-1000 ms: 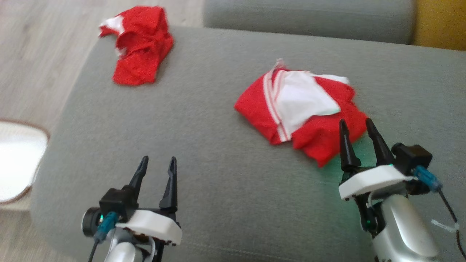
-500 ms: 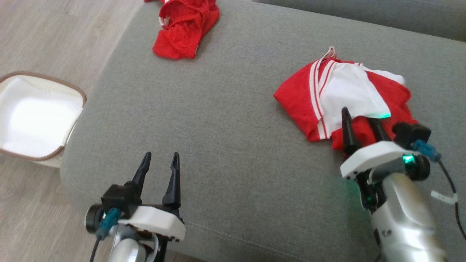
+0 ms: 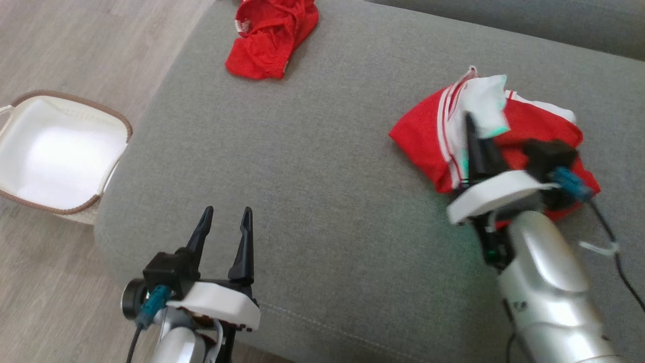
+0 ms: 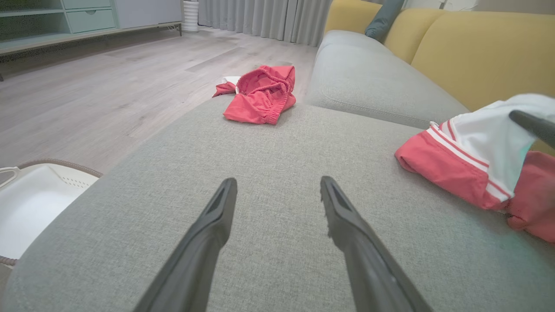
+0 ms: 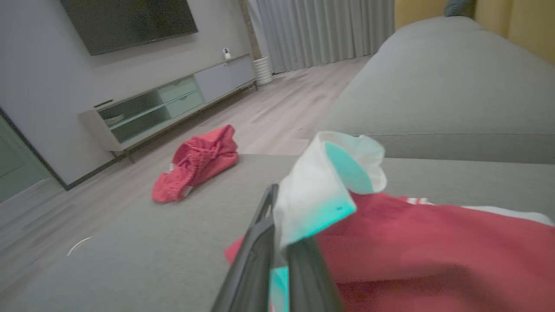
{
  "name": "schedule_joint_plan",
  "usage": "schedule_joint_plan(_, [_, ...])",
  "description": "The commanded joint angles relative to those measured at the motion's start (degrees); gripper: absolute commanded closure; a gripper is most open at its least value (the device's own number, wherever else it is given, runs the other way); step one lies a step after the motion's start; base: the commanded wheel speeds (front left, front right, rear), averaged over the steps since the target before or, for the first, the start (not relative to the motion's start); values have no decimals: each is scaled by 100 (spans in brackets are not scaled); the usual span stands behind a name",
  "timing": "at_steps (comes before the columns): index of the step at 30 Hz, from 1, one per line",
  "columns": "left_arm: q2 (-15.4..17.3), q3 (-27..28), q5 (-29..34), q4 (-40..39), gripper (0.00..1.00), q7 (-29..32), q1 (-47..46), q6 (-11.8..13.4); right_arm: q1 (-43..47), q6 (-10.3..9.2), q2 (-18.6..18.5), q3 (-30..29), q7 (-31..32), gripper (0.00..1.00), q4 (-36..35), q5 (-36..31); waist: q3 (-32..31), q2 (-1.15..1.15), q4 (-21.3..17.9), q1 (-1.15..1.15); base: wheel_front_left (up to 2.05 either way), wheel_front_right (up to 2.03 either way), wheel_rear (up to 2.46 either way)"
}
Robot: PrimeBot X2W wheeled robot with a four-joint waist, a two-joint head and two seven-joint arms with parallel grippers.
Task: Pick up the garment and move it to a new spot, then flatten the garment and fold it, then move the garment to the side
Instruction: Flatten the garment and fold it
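Legible txt / labels / brands / nos.: none. Small dark mark [image 3: 519, 305] on right forearm [image 3: 549, 282], approx. logo-sized, too blurred to read. White tag [image 3: 598, 247] on cable [image 3: 612, 252] beside same arm: any print too small to make out.
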Motion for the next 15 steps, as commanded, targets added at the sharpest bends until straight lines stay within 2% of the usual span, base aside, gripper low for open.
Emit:
schedule_joint_plan(1, [1, 170, -55, -181, 0, -70, -206, 43, -227, 43, 41, 526, -35, 100, -401, 163, -45, 0, 54, 0, 0, 0, 0])
schedule_joint_plan(8, [1, 171, -73, -205, 0, -70, -173, 63, 35, 43, 41, 2240, 650, 100, -1057, 566, -106, 0, 292, 0, 0, 0, 0])
schedule_joint_plan(15, [1, 203, -104, -240, 0, -70, -119, 97, 98, 43, 41, 2957, 1043, 100, -911, 645, -116, 0, 497, 0, 0, 0, 0])
